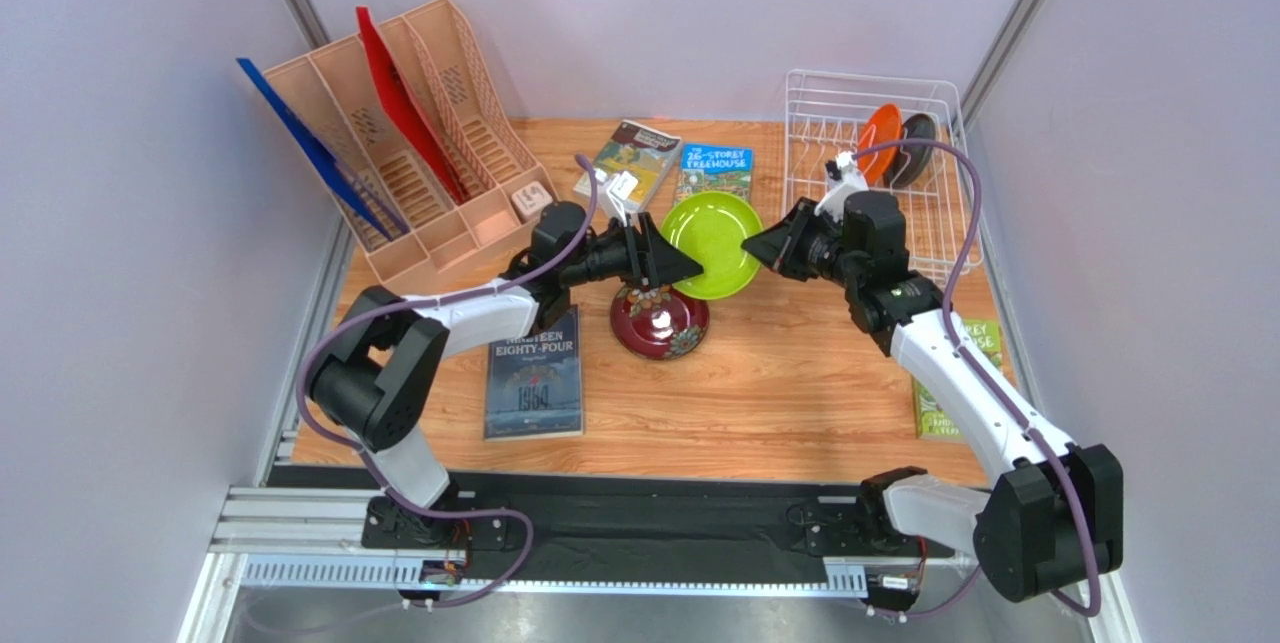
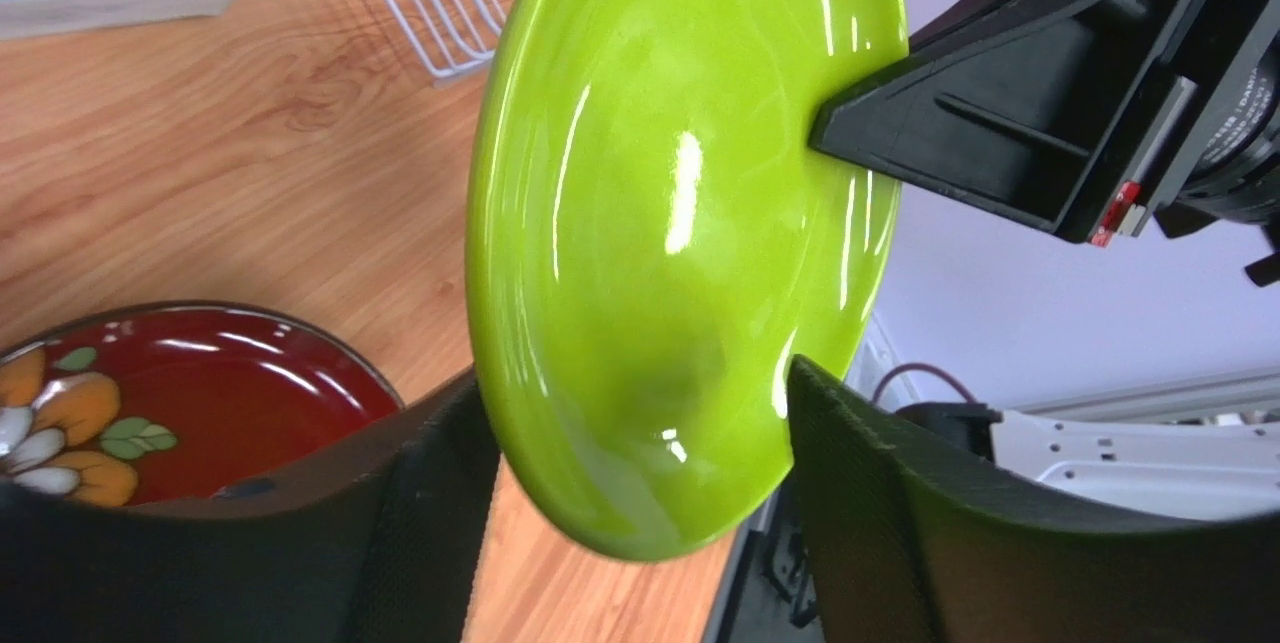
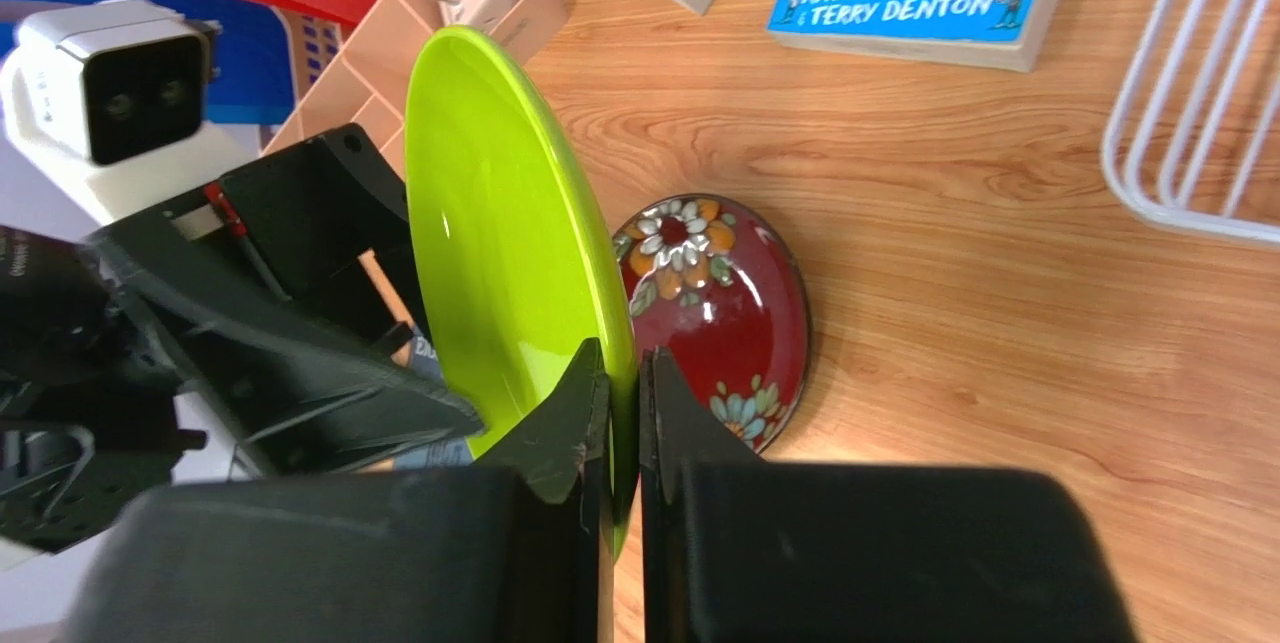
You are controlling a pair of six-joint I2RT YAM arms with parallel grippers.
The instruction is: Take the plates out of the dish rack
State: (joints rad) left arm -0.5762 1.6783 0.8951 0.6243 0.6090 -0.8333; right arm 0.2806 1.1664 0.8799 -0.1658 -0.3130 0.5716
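Holding the lime green plate [image 1: 718, 241] tilted in the air over the middle of the worktop [image 1: 812, 388], hollow face turned up and toward the near side, just far of the dark red plate [image 1: 658, 322] lying flat on the wood. Grips its right rim with the right tool [image 3: 621, 373], fingers pressed together on the thin edge. Reaches there with the right arm from the near right corner: base link upright, long link sloping up and to the left, wrist turned so the tool points left and sits roughly level. Poses the left arm opposite, rising from the near left, elbow folded out toward the left edge, forearm stretched right and level, tool facing tool across the plate. Straddles the left rim with the left tool [image 2: 634, 388], fingers apart, one on each face of the plate; cannot tell whether either pad presses the glaze. Counts two more in the dish rack [image 1: 872, 76] at the far right corner of the worktop: the orange plate [image 1: 879, 141] and the dark grey-teal plate [image 1: 918, 148], upright, side by side.
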